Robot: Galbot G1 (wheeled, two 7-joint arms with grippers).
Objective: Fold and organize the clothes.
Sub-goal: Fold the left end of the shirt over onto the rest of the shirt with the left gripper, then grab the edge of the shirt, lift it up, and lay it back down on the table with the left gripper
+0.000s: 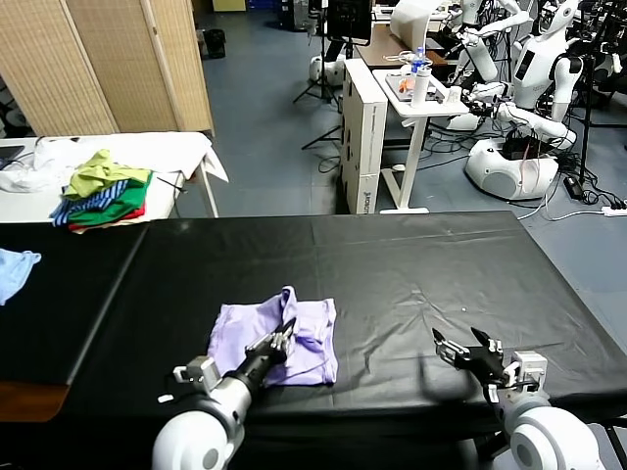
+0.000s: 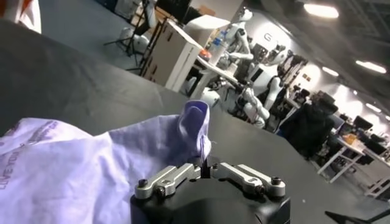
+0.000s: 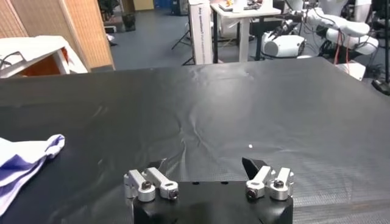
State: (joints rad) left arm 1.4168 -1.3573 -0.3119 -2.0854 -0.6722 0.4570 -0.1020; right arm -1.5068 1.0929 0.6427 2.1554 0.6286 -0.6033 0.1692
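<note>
Left gripper pinches lavender T-shirt near black tabletop's front edge; right gripper spread, idle; lab w/ robots behind.

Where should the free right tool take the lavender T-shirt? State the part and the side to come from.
Judging by its pose, take the T-shirt at its near right corner, coming in low from the robot's right. The open right tool has bare black table between it and that edge, the cloth lies flat there, and the shut left tool already pinches the raised fold mid-shirt.
</note>
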